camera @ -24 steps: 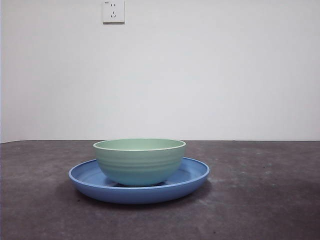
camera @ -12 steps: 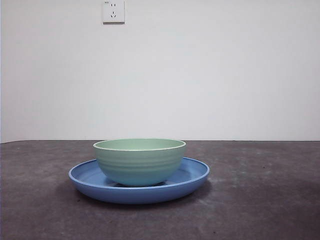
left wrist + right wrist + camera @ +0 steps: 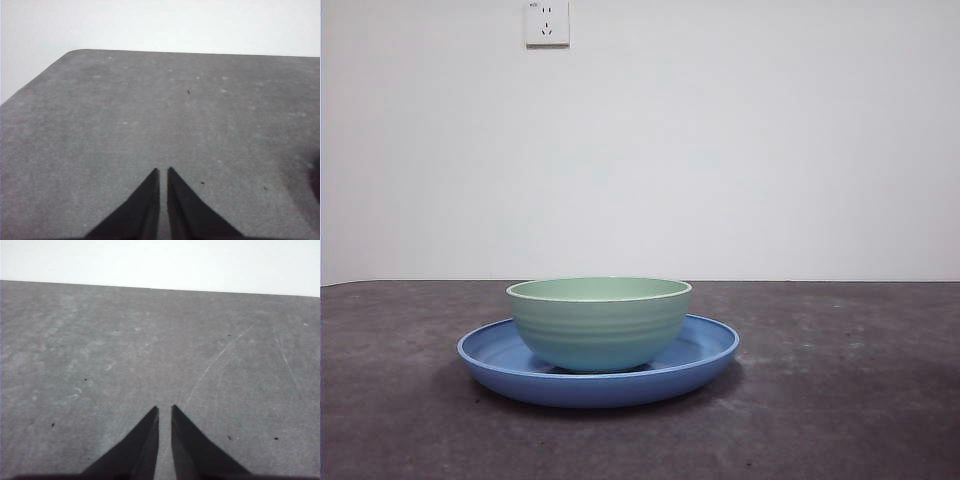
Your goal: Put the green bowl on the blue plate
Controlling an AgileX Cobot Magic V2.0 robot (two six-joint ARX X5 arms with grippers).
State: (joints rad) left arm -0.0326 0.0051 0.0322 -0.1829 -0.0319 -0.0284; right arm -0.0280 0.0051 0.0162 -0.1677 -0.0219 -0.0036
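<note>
The green bowl [image 3: 599, 322] stands upright inside the blue plate [image 3: 705, 352] on the dark table, a little left of the middle of the front view. No arm shows in the front view. My left gripper [image 3: 163, 172] is shut and empty over bare table, away from the bowl and plate. My right gripper [image 3: 164, 410] is also shut and empty over bare table. Neither wrist view shows the bowl or the plate.
A white wall stands behind the table, with a power socket [image 3: 547, 22] high up. The table's far corner and edge show in the left wrist view [image 3: 75, 51]. Faint scratches mark the table in the right wrist view [image 3: 220, 357].
</note>
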